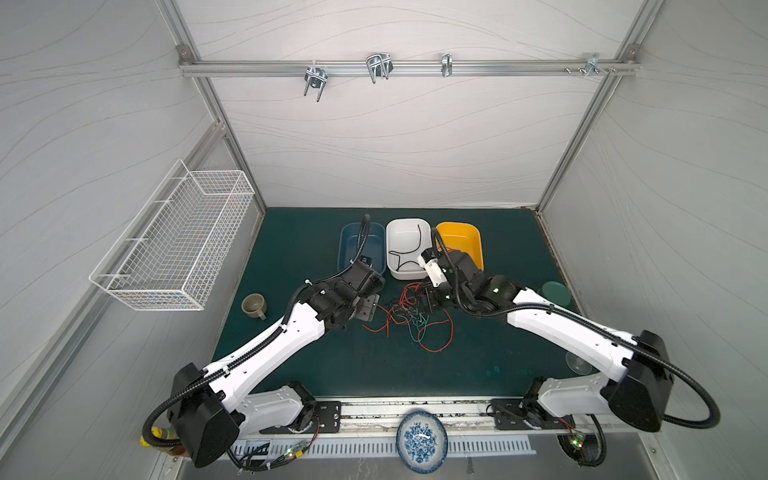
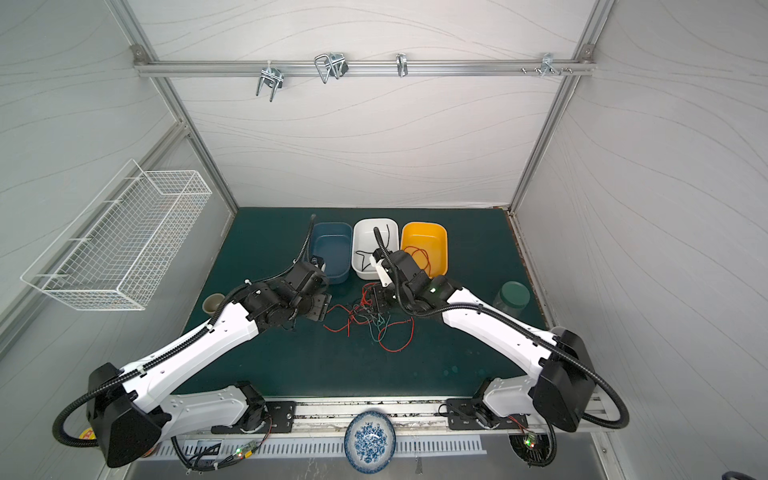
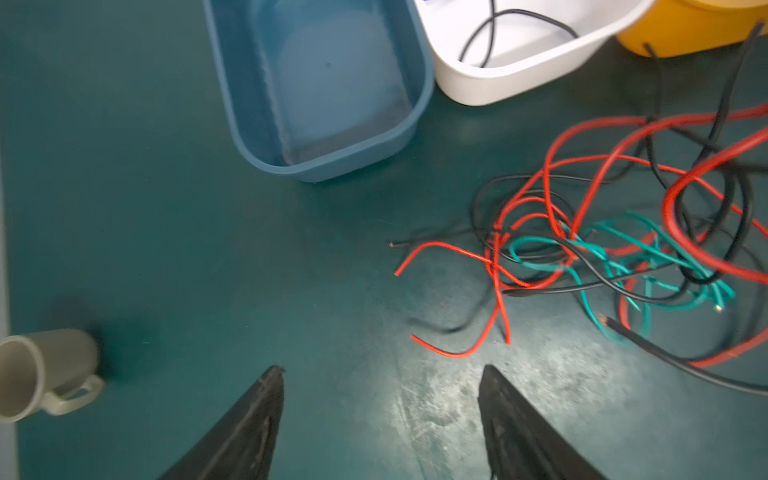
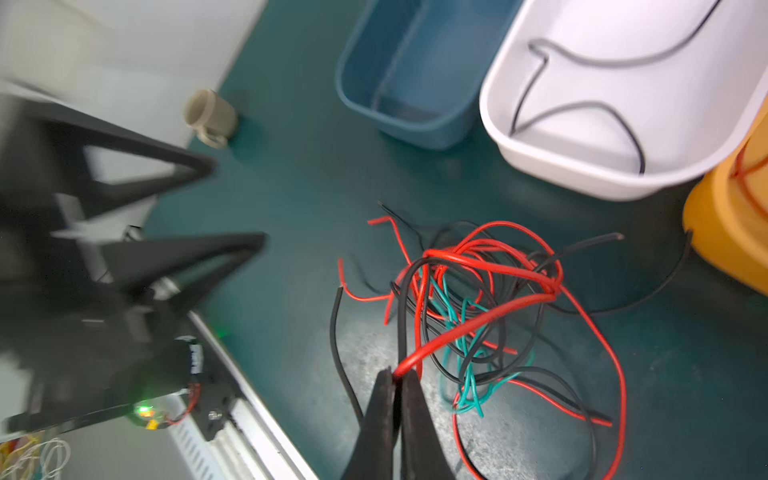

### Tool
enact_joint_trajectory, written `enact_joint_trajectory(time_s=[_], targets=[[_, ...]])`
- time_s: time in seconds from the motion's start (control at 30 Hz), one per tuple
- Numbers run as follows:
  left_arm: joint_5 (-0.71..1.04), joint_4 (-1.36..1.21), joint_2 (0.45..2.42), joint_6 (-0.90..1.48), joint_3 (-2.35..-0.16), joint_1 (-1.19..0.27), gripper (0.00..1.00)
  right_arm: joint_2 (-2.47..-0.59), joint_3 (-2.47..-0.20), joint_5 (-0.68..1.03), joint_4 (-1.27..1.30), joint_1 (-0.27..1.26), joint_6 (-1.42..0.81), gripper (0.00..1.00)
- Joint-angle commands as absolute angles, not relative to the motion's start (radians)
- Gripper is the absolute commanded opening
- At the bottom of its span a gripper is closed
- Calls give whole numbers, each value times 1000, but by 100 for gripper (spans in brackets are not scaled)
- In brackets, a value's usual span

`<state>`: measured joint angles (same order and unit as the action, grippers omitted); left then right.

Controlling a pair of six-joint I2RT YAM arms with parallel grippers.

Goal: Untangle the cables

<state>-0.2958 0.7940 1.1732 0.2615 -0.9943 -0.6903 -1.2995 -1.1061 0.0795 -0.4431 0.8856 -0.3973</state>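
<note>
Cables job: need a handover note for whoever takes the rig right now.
Right hand: shut on a red cable that runs into the tangle.
Left hand: open, holding nothing, over the mat beside the tangle.
Done: one black cable lies in the white tub, and a second red cable in the yellow tub. The blue tub holds none.
Left: red, black and teal cables are knotted together on the mat in front of the tubs. Probably pull the held red one free next.
</note>
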Motion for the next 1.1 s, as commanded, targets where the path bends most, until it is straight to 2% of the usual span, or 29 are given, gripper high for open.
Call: enact_joint_trajectory(time_s=[0.0,0.27,0.57,0.8,1.07], targets=[[-159,751,1143,251,-1019,-696,76,-1240,-1171,132,-500,878,-342,3],[41,679,1088,255,-1005,-696,77,-1221,-1285,269,-583,866,-291,2],[257,563,1039,309,-971,-696,78,-1164,-1182,406,-537,789,-299,3],[281,510,1032,416,-953,-696,78,-1116,-1066,488,-455,771,-305,2],[354,253,1026,618,-781,-706,78,-1059,-973,591,-388,712,-310,0]])
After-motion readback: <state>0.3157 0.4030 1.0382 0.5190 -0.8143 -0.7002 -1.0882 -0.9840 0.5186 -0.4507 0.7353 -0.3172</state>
